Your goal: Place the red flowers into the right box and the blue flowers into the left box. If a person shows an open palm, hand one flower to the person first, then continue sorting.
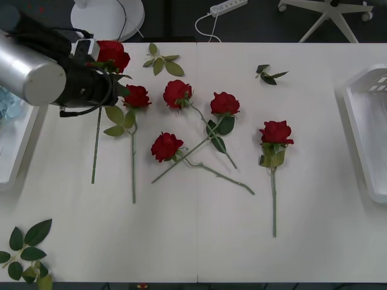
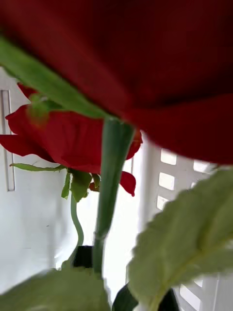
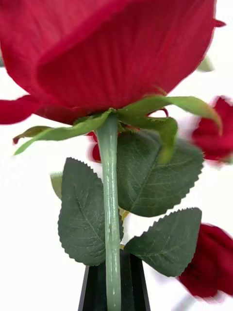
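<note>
White worktop (image 1: pixel 242 241), seam line running down its middle. Five red flowers (image 1: pixel 166 145) lie loose on it, centre to upper left of the front frame, two stems crossing. Loose leaf sprigs: one at top centre (image 1: pixel 161 62), one upper right (image 1: pixel 268 75), one lower left corner (image 1: pixel 27 251).

Left arm enters from upper left; left pincer (image 3: pixel 113 284) clenched on the stem of a rose (image 3: pixel 107 53), bloom just beyond the black fingers.

Right pincer (image 2: pixel 124 286): a rose stem (image 2: pixel 109 194) runs down between its black fingers; cannot tell whether it is clamped. The slotted wall of the right box (image 2: pixel 174 180) stands behind.

Right box (image 1: pixel 369 127) at right edge; left box (image 1: pixel 15 151) at left edge, pale blue flowers (image 1: pixel 7 104) inside.

Room behind: dark floor, round white stand base (image 1: pixel 109 15), power strip (image 1: pixel 228 6), chair legs (image 1: pixel 329 15).
</note>
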